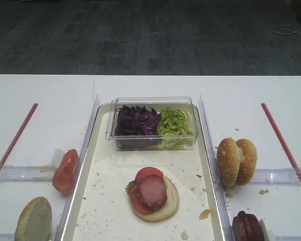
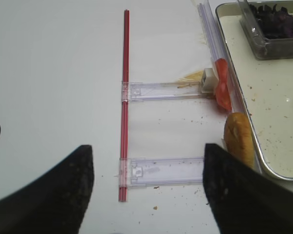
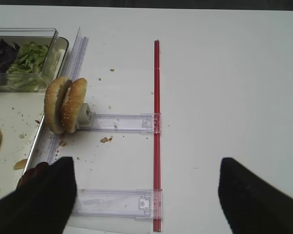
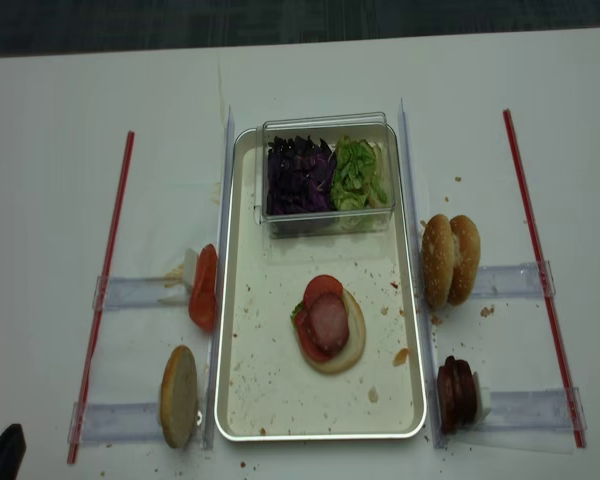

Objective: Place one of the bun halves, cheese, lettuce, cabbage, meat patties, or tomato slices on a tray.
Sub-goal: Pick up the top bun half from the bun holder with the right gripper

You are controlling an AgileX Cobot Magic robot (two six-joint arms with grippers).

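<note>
Crumbs speckled the tray (image 4: 242, 400), where a pale bun half (image 4: 352, 345) carried tomato slices (image 4: 322, 289) and a meat patty (image 4: 328, 324). Cabbage (image 4: 298, 176) and lettuce (image 4: 359, 174) filled the clear box (image 4: 328, 222) at its far end. Two seeded bun halves (image 4: 447, 259) stood on edge right of the tray. The right gripper (image 3: 146, 195) and left gripper (image 2: 149, 187) hung released, holding nothing. No writing was readable.
</note>
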